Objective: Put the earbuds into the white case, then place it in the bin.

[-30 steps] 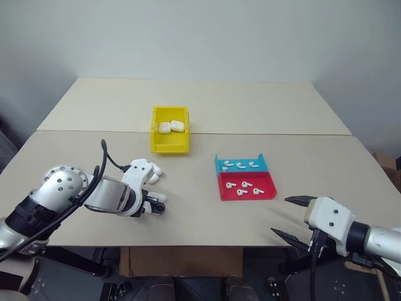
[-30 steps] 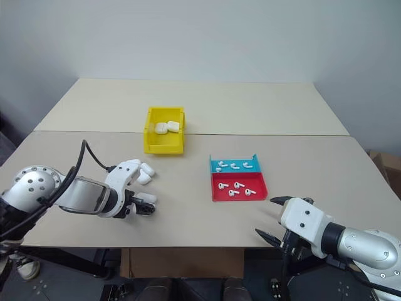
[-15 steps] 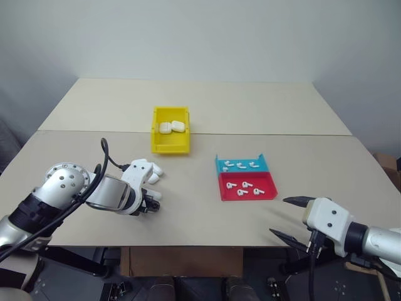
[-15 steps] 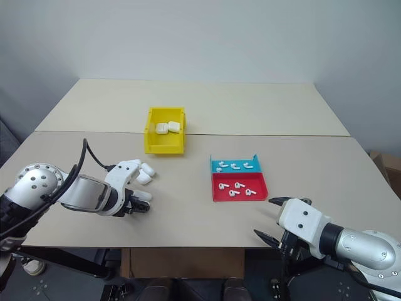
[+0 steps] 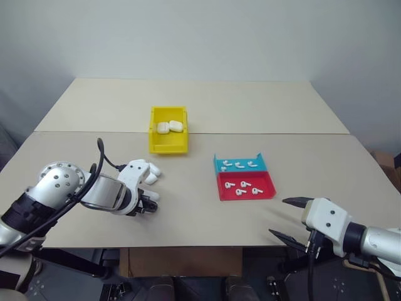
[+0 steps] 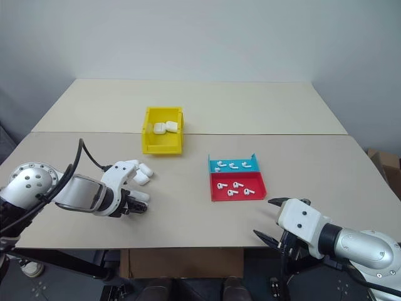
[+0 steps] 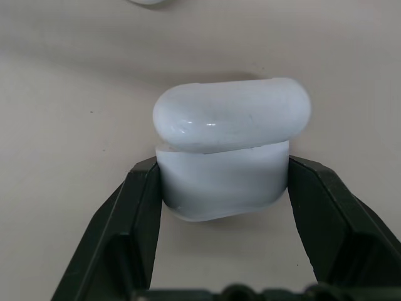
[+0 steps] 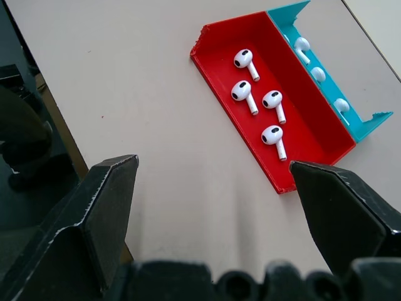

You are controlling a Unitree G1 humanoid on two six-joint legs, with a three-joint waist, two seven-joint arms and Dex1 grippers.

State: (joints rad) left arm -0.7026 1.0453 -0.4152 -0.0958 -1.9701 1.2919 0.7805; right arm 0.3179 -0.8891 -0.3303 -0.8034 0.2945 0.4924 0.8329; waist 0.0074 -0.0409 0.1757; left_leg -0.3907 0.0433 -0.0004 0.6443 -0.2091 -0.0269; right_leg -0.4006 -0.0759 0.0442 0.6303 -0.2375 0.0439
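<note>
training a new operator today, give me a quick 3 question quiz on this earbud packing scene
1. True or false: the left gripper is shut on a white case.
2. How many earbuds lie in the red compartment of the tray? A) two B) four C) six
3. What already lies in the yellow bin?

Key:
1. True; its black fingers press both sides of the case on the table.
2. B, four; four more lie in the blue compartment.
3. Two white cases, side by side at its far end.
</note>
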